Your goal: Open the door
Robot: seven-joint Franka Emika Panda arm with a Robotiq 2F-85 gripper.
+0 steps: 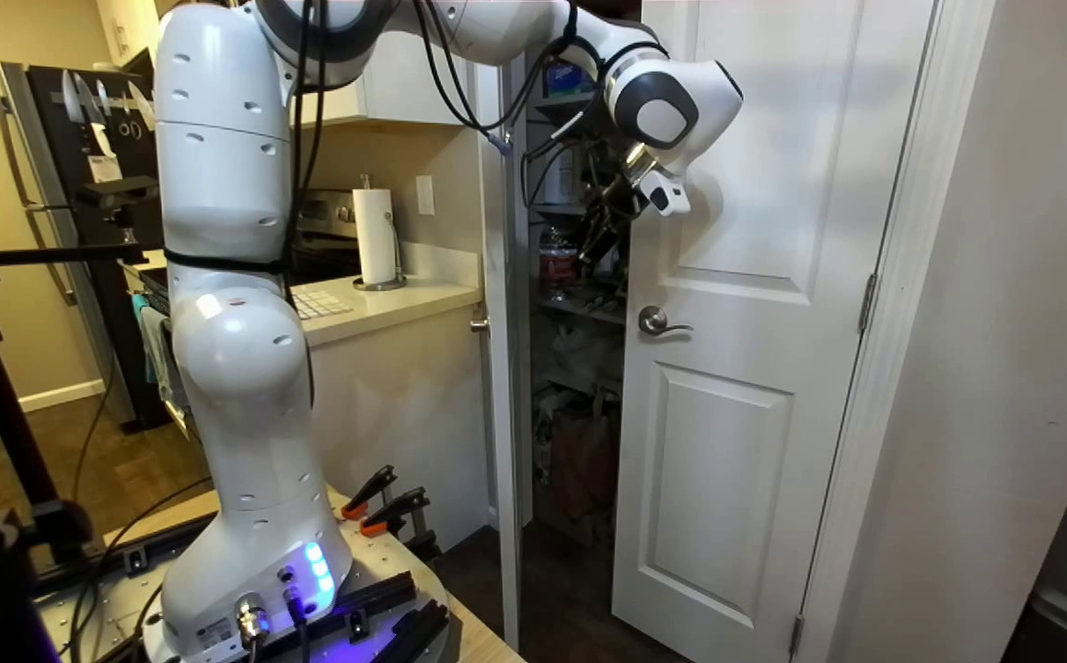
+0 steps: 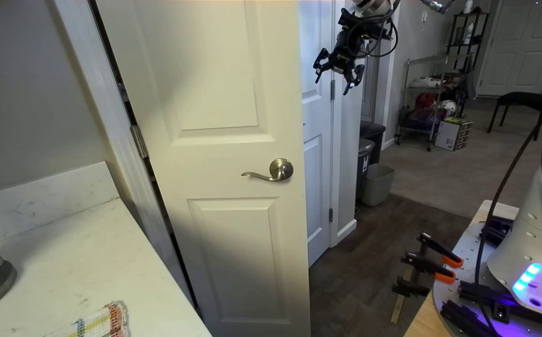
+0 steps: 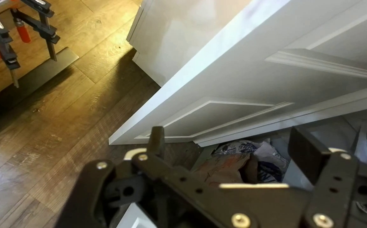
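The door is a tall white leaf with two recessed panels, hinged on its left in an exterior view. Its silver lever handle sits near its right edge. In an exterior view the door stands ajar, nearly edge-on, with the pantry gap to its right. In the wrist view the door's inner face runs across the upper right. My gripper is open and empty, past the door's free edge and apart from it. In an exterior view my gripper is before the pantry gap. In the wrist view its fingers stand wide apart.
The matching white leaf, with its lever near its left edge, stands close beside my gripper. Pantry shelves and bags lie behind. A counter borders the door. Clamps stick out from the robot's base.
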